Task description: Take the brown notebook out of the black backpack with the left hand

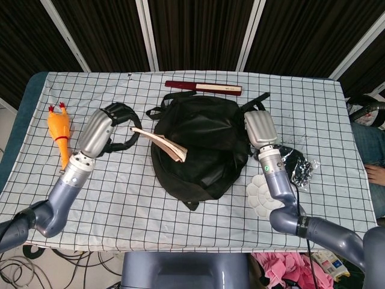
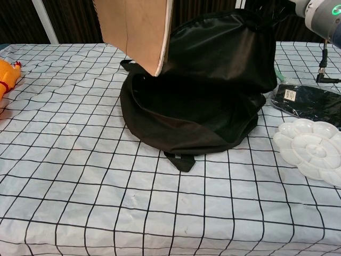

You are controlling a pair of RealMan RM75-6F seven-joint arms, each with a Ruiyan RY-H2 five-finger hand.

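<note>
My left hand (image 1: 111,126) holds the brown notebook (image 1: 159,142) by its left end, lifted clear of the black backpack (image 1: 201,144). In the chest view the notebook (image 2: 136,32) hangs high above the bag's left side (image 2: 197,101), and the left hand itself is out of that frame. My right hand (image 1: 260,128) rests at the backpack's right edge, gripping its top fabric; the fingers are hidden behind the bag. Only its wrist (image 2: 319,13) shows in the chest view.
A yellow rubber chicken (image 1: 59,135) lies at the left of the checked tablecloth. A dark red folded fan (image 1: 203,88) lies behind the bag. A white paint palette (image 2: 314,149) and a black packet (image 2: 309,98) sit at the right.
</note>
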